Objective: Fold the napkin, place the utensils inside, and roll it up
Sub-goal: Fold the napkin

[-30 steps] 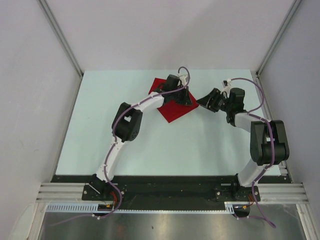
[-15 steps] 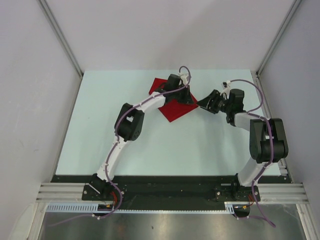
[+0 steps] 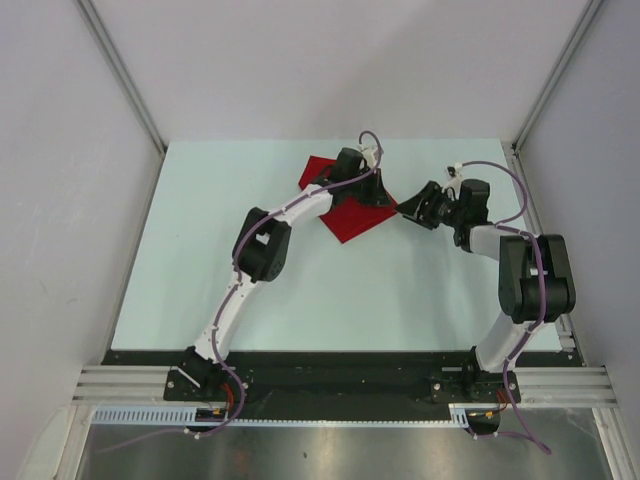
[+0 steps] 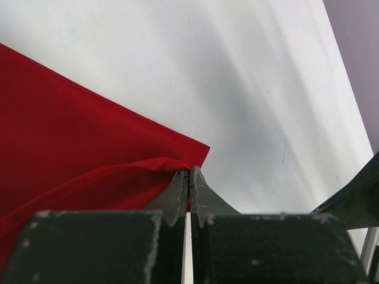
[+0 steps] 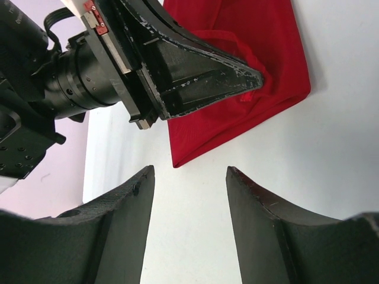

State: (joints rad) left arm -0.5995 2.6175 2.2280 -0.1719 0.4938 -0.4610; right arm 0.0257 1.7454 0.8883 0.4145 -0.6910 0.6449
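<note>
The bright red, plain soft cloth napkin [image 3: 345,225] lies on the pale flat table [image 3: 200,260] close to its far edge, about midway between the left and right edges. It looks doubled over, one layer resting on another. The black two-fingered left gripper [image 4: 188,177] has its jaws pressed together on a raised bit of hem at the cloth's right-hand corner. The upper layer lifts there in a shallow arch while the lower one lies flat. The right gripper [image 5: 189,195] hovers just beside it, toward the table's right edge. Its jaws are parted to a middling width with only bare table between them. The thin orange plastic utensils show in none of the views, so I cannot tell where they are. The likeliest trouble is the pinch itself: very little cloth sits at the fingertips, and a sideways pull could let it slip out and drop the layer crooked. Nothing pins the lower layer, so dragging the hem may carry the whole napkin along and skew the fold. The two grippers are also close enough that a careless swing could knock them together.
</note>
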